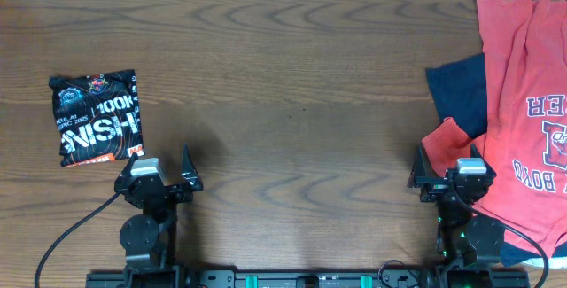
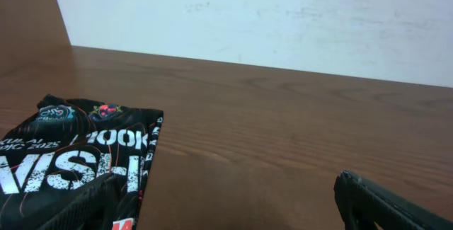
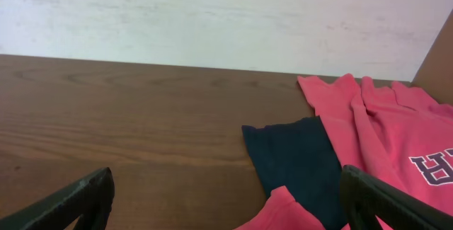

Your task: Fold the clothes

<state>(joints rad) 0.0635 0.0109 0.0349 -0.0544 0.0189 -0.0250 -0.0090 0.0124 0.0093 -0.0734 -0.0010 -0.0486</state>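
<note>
The folded black jersey [image 1: 96, 118] is found ahead-left of the left claw [image 1: 161, 167], well apart from the right claw [image 1: 447, 168]; both are held open, empty.

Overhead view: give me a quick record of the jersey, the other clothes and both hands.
jersey: folded into a compact square, left side of table
T-shirt: red, spread out unfolded, right side
navy garment: partly under the T-shirt
left hand: open, empty, just right of the jersey
right hand: open, empty, at the T-shirt's sleeve
</note>
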